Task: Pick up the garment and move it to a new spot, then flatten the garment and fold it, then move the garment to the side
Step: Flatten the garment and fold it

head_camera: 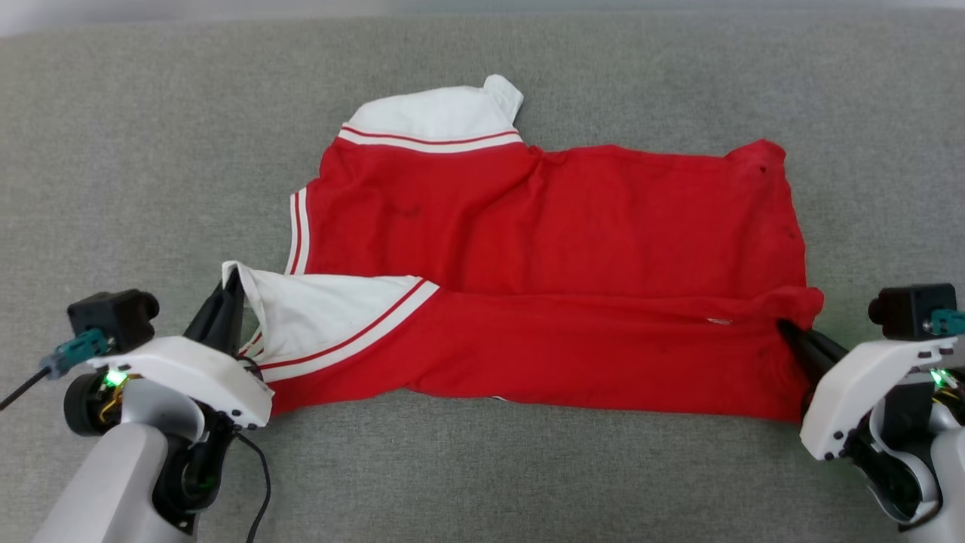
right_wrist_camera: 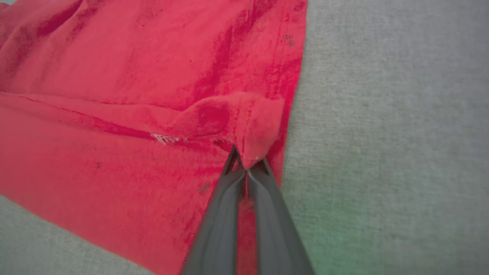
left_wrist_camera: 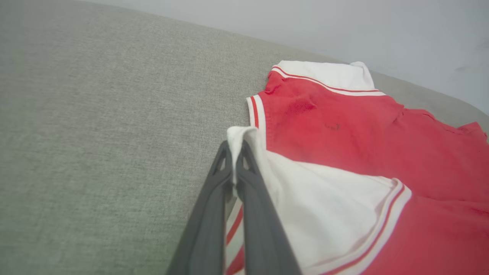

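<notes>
The left gripper (head_camera: 232, 285) and right gripper (head_camera: 785, 326) each pinch a thin edge of the red jersey (head_camera: 543, 226), so a hard tug could pull one loose.

Soft, even, bright light covers the grey surface (head_camera: 482, 467), with no glare. In the head view, which is sharp, the garment (head_camera: 543, 226) throws only a thin, faint shadow along its near edge. Small green lamps (head_camera: 114, 377) glow on both wrists, and a green tint stains the surface at the bottom of the right wrist view. Both wrist views are softer. The left gripper (left_wrist_camera: 233, 149) and right gripper (right_wrist_camera: 246, 162) blur toward the bottom edge, and wide-angle distortion bows the surface's far edge in the left wrist view.
</notes>
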